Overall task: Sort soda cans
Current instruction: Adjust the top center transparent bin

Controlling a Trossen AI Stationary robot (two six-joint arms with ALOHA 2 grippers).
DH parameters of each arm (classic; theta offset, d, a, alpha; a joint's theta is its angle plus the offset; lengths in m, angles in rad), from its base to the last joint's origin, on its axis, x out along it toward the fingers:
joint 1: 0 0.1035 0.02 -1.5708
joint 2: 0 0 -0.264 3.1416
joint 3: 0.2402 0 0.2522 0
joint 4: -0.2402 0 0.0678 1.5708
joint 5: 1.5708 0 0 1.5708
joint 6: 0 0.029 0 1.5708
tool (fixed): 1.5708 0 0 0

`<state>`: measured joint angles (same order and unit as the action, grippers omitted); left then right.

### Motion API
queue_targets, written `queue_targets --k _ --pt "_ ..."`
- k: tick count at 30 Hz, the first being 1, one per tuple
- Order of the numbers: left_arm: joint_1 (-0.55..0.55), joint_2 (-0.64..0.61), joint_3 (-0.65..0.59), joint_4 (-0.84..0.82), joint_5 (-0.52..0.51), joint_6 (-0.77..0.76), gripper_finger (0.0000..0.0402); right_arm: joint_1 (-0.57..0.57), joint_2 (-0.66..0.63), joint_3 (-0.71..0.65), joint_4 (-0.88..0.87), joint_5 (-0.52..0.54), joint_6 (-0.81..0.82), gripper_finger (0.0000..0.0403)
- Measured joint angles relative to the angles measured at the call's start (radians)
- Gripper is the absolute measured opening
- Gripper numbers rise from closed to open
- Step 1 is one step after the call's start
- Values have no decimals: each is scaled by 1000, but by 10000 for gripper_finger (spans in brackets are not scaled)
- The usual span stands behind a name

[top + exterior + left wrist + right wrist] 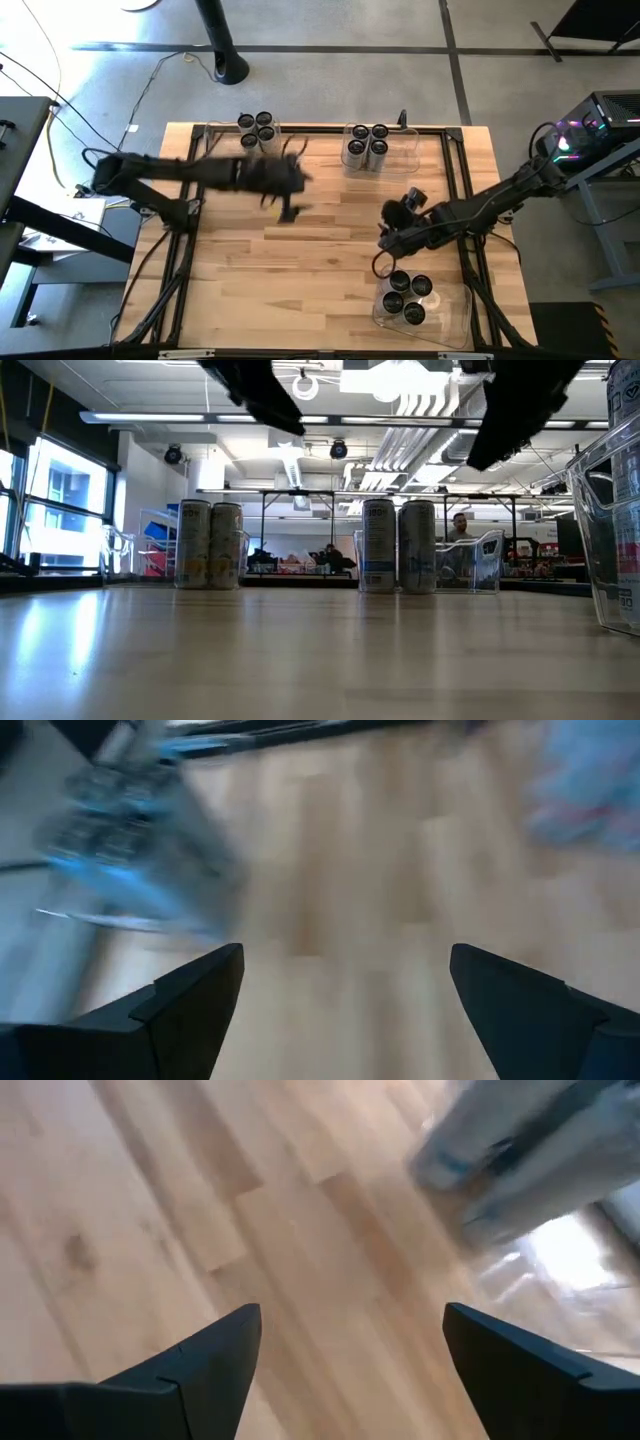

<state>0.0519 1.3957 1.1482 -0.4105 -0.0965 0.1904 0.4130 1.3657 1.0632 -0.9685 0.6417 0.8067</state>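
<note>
Soda cans stand upright in three groups. Several are at the far edge, left of centre [258, 130] [210, 545]. Several sit in a clear bin at the far middle [368, 146] [398, 546]. Several more are in a clear bin at the near right [408, 298]. My left gripper [288, 200] [345, 960] is open above bare wood, near-right of the far-left group, and is blurred. My right gripper [385, 248] [352, 1320] is open over bare wood, just on the far side of the near-right bin. Blurred cans [520, 1160] show beyond its fingers.
The table is light wood with a dark frame along its edges [180, 250]. The clear wall of the near-right bin [615, 540] stands at the right of the low view. Bare wood [320, 260] lies between the three groups of cans. People sit in the room behind the table.
</note>
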Motion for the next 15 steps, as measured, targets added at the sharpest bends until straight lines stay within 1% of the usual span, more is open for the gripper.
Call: queue_targets --k 2,3,6,7,8,11,13,15 --pt "85 45 54 -29 30 137 351 -17 -7 -53 67 -35 -26 309" --pt "129 67 60 -11 73 176 351 -36 -11 -73 95 -65 -49 308" --pt "262 148 60 100 280 138 351 -111 -14 -98 131 -134 -130 302" --pt "300 171 60 111 328 135 351 -136 -14 -92 125 -147 -160 298" --pt "329 193 59 121 351 135 351 -158 -15 -79 112 -152 -190 293" --pt "388 237 59 161 350 136 351 -216 -23 -34 90 -154 -299 281" --pt "404 254 59 189 324 125 351 -252 -31 -9 88 -151 -373 275" --pt "411 269 59 257 257 22 351 -280 -44 6 90 -149 -449 271"
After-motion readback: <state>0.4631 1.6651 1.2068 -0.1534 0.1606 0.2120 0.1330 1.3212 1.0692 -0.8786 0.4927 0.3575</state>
